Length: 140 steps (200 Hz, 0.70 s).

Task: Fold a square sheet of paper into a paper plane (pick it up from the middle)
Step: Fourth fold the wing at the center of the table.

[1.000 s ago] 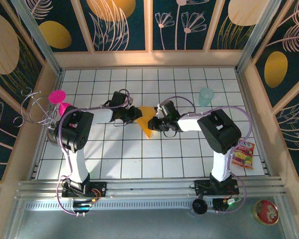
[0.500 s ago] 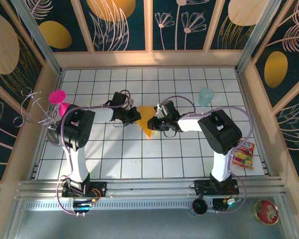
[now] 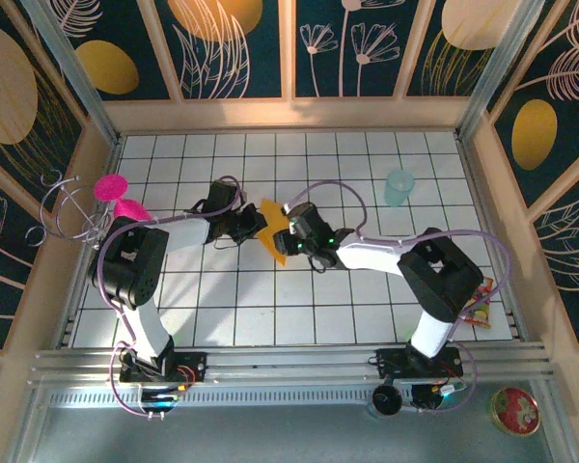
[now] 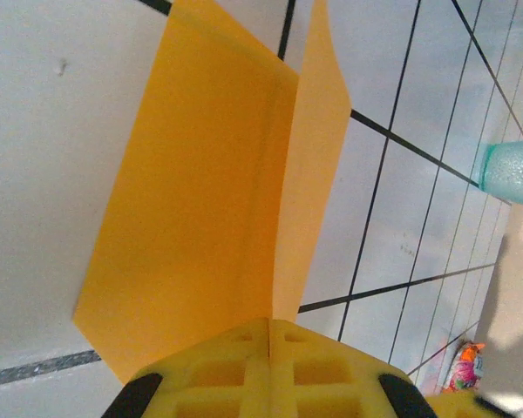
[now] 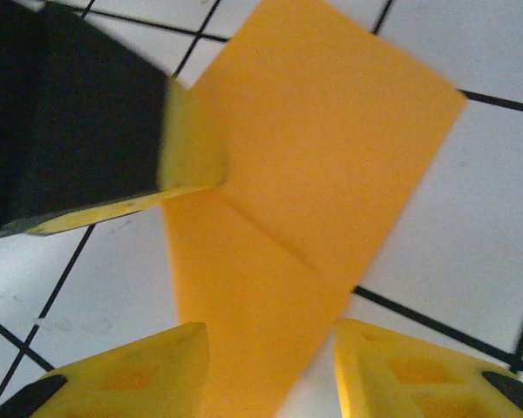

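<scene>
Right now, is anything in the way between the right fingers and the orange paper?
Nothing visible is. The orange paper lies between the right gripper's open fingers, while the left gripper pinches it at the crease.

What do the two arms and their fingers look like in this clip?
Both the left arm and the right arm have white links, bulky black joints and thin lilac cables looping along them. The left fingers and right fingers are yellow plastic with a moulded grid pattern and black patches.
</scene>
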{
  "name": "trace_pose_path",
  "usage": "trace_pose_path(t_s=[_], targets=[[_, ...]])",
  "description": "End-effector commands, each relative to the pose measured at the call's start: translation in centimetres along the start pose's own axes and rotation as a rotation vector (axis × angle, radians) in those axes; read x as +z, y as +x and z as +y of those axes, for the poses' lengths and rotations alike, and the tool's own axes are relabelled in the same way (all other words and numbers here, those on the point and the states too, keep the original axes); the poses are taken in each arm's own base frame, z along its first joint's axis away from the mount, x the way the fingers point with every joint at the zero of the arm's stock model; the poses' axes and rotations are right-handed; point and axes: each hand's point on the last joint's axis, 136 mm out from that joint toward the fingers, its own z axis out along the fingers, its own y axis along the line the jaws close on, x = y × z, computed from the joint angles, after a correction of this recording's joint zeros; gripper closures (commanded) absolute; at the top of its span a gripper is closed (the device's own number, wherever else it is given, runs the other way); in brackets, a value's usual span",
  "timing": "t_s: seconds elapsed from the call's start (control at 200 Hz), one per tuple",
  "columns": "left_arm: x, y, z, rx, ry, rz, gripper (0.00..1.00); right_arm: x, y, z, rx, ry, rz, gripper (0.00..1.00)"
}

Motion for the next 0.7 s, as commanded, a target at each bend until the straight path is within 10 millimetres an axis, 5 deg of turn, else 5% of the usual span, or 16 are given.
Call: trace_pose_path(t_s=[0.0, 0.29, 0.696], targets=[[-0.5, -0.7, -0.6, -0.034, 0.019, -0.039, 0.99, 1.2, -0.3, 0.2, -0.077, 0.107, -0.020, 0.57], [-0.4, -0.7, -0.8, -0.044, 0.028, -0.034, 0.99, 3.3, 1.2, -0.1, -0.103, 0.211, 0.009, 0.58], [-0.4, -0.6, -0.9, -0.047, 0.032, -0.029, 0.96, 3.6, 1.0, -0.4, -0.144, 0.238, -0.010, 0.64]])
